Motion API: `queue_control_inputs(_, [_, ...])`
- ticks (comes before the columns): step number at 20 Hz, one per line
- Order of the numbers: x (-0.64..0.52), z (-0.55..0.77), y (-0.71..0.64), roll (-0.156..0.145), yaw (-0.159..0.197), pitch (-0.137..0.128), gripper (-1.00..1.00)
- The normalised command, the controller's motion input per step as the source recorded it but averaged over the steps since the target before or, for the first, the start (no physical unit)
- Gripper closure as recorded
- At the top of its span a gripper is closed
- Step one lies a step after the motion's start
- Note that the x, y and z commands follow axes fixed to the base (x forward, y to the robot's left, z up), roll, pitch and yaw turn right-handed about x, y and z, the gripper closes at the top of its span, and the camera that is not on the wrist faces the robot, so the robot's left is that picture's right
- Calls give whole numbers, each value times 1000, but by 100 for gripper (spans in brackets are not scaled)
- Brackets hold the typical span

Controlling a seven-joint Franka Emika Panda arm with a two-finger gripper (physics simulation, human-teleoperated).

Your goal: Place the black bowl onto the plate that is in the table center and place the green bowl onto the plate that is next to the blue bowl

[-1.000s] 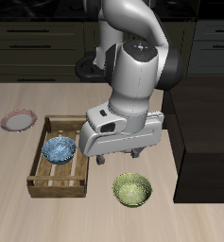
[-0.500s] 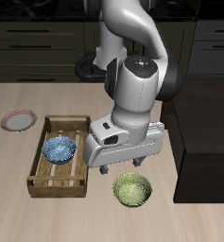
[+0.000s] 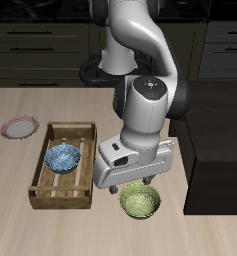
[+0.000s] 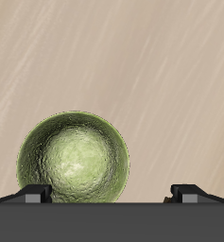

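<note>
The green bowl (image 3: pixel 140 202) sits upright on the table (image 3: pixel 20 200) near its front edge. In the wrist view the green bowl (image 4: pixel 74 159) shows its pale mottled inside. My gripper (image 3: pixel 135 186) hangs just above the bowl's far rim, open, and the gripper (image 4: pixel 109 194) holds nothing between its widely spread fingers. The blue bowl (image 3: pixel 62 157) rests inside a wooden crate (image 3: pixel 50 198). A pinkish plate (image 3: pixel 19 127) lies beyond the crate, near the table's side edge. The arm covers the table's middle, so the black bowl and a centre plate are hidden.
A tall dark brown-black block (image 3: pixel 215 150) stands close beside the arm and the green bowl. Dark cabinets run behind the table. A dark round shape (image 3: pixel 88 71) shows behind the arm at the table's back edge.
The arm has moved toward the table's front edge and come down, bringing the open gripper from above the crate's side to just over the green bowl.
</note>
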Motion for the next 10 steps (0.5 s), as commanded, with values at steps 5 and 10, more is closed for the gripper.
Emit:
queue_control_inputs(5, [-24, -197, -9, 0, -5, 24, -100])
queue_control_inputs(10, [-29, -307, -22, 2, -2, 38, -100])
